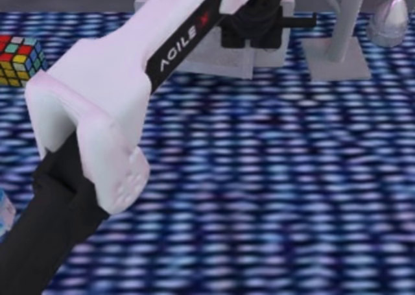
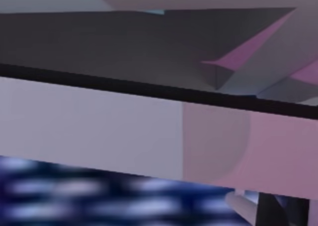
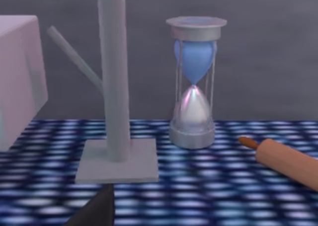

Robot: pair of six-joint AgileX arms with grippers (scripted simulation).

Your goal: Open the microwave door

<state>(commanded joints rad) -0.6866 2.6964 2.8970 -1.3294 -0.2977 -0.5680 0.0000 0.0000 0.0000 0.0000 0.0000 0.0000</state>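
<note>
The microwave [image 1: 214, 60] shows as a pale grey box at the table's far edge, mostly covered by my left arm [image 1: 117, 87]. The left gripper [image 1: 251, 39] is black and sits right against its front. In the left wrist view a pale flat panel [image 2: 99, 126] of the microwave fills the picture, with a dark gap above it. I cannot tell whether this panel is the microwave door, or how far that stands open. One dark finger [image 2: 278, 213] shows at the picture's corner. The microwave's side [image 3: 17, 82] also appears in the right wrist view, above one dark fingertip [image 3: 99, 208].
A grey stand with a post [image 1: 337, 55] is just right of the microwave, and an hourglass [image 1: 389, 19] is beyond it at the far right. A wooden rolling pin [image 3: 288, 161] lies near the hourglass. A Rubik's cube [image 1: 19, 58] sits at the far left.
</note>
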